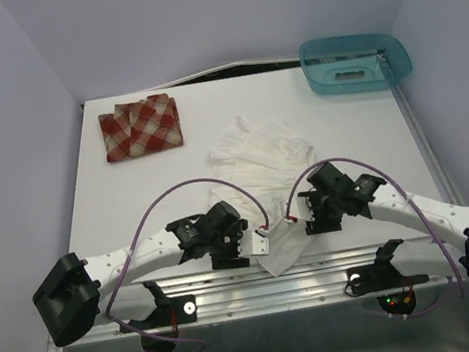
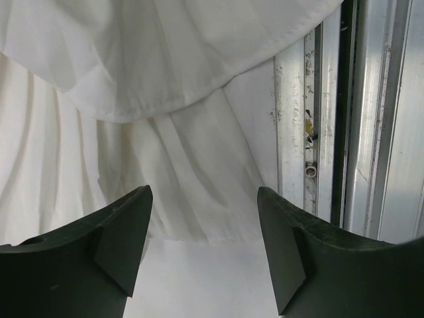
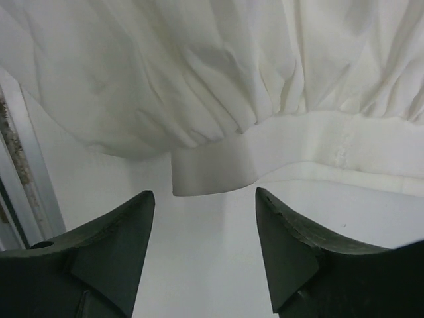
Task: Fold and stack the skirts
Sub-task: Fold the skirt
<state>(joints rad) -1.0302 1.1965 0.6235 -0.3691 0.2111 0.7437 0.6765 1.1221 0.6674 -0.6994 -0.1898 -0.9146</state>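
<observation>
Item one, white skirt [image 1: 261,161]: it is lying crumpled and unfolded on the table [image 1: 131,201], running from the middle of the surface toward the near edge, where its narrow end is reaching the metal rail [image 1: 233,281] between the two arms. Item two, plaid skirt [image 1: 141,127]: it is sitting folded into a rough square at the far left corner of the table, well apart from the white one. Item three, teal basket [image 1: 355,63]: it is resting at the far right corner, away from both garments. Left hand [image 1: 256,242]: it is hovering at the left side of the white skirt's near end, and in the left wrist view the left hand [image 2: 202,199] is showing its fingers spread wide with nothing between them, the pleated white cloth [image 2: 132,99] lying just ahead and the rail [image 2: 371,132] running along the right. Right hand [image 1: 309,216]: it is hovering at the right side of the same cloth, and in the right wrist view the right hand [image 3: 205,199] is likewise standing parted and gripping nothing, facing the gathered cloth [image 3: 199,66] and its flat waistband [image 3: 318,142].
</observation>
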